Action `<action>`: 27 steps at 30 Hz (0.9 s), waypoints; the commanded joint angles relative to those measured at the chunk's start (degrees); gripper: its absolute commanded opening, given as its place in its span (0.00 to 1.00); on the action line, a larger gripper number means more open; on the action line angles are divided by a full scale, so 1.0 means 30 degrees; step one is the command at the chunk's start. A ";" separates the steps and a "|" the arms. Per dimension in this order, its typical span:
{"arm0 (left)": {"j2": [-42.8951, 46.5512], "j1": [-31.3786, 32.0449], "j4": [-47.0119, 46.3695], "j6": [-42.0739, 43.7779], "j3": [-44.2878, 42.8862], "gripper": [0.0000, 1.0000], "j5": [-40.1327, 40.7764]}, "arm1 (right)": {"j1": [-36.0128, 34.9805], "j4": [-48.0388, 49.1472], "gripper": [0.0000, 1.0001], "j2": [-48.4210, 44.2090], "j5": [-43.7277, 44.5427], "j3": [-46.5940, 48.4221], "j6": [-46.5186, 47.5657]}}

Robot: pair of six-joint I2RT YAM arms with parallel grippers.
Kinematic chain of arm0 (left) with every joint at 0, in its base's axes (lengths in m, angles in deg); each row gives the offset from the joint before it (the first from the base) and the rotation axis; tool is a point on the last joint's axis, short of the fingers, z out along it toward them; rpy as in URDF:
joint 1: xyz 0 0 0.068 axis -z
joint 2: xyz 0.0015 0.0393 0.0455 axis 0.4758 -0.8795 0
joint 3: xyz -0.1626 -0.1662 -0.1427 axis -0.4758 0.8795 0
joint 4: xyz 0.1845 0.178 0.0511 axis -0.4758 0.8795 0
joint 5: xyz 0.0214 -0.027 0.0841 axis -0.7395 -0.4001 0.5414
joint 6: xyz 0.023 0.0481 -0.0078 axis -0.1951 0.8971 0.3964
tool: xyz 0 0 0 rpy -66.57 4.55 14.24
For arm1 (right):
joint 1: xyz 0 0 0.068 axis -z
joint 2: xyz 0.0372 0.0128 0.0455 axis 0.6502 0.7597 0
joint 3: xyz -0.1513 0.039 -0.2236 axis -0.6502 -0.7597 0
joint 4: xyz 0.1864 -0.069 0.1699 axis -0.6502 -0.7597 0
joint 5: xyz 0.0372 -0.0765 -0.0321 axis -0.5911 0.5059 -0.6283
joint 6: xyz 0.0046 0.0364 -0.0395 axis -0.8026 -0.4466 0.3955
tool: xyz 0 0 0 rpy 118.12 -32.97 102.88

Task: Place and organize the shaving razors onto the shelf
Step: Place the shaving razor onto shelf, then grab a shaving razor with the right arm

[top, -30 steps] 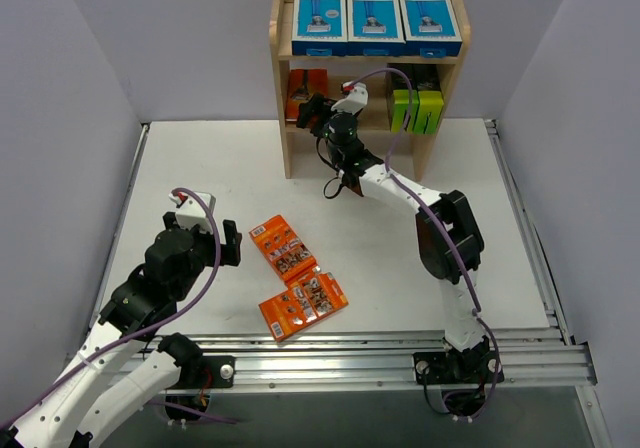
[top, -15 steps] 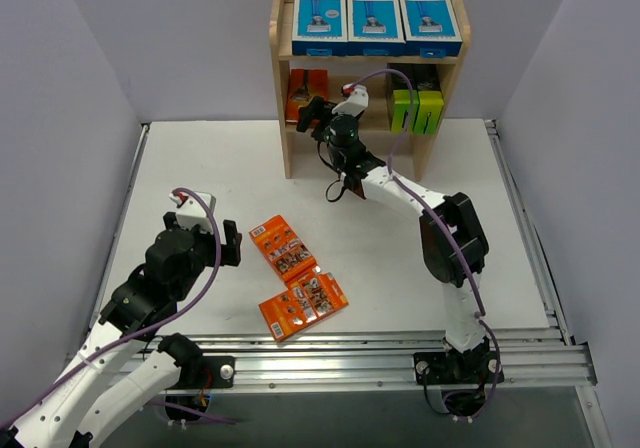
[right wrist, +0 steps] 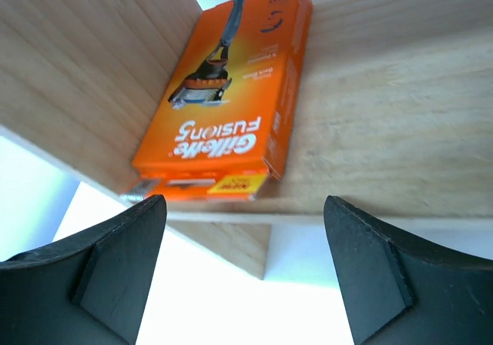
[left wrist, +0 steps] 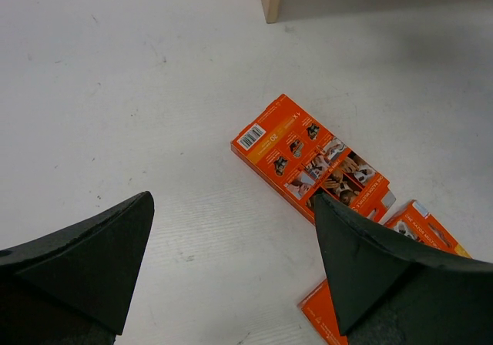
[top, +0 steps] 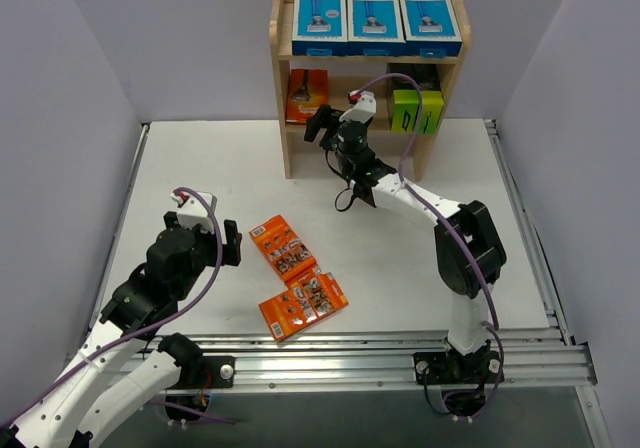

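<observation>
Gaping wide and empty at the shelf (right wrist: pixel 370 114), the right pincer (right wrist: pixel 243 206) faces an orange pack (right wrist: pixel 231 106) — tucked by the side panel, sparing room.

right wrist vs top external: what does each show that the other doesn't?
Right wrist only: the Gillette Fusion5 lettering and razor picture on the orange pack, which sits in the shelf against its side panel.
Top external only: three blue-and-white boxes on the top tier, green boxes on the middle tier, two orange packs on the table, and the left fingers open beside them.
Both: that shelved orange pack, with the right fingers open and empty before it.
</observation>
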 commanded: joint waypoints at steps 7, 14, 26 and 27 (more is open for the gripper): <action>-0.0023 -0.0118 -0.0698 0.0239 -0.0199 0.94 0.0662 | -0.0275 0.0310 0.78 -0.4519 -0.0474 -0.3397 0.0946; -0.0023 -0.0352 -0.0580 0.0298 -0.0229 0.94 0.1451 | -0.2498 0.0691 0.77 -0.6836 -0.0040 -0.7967 0.1209; -0.0257 -0.0938 -0.0493 0.0327 -0.0199 0.94 0.1776 | -0.7682 0.1163 0.70 -0.9066 0.1253 -1.4737 -0.1396; -0.0257 -0.0967 -0.0463 0.0356 -0.0228 0.94 0.1776 | -0.7978 0.1015 0.70 -0.9183 0.1399 -1.5001 -0.1832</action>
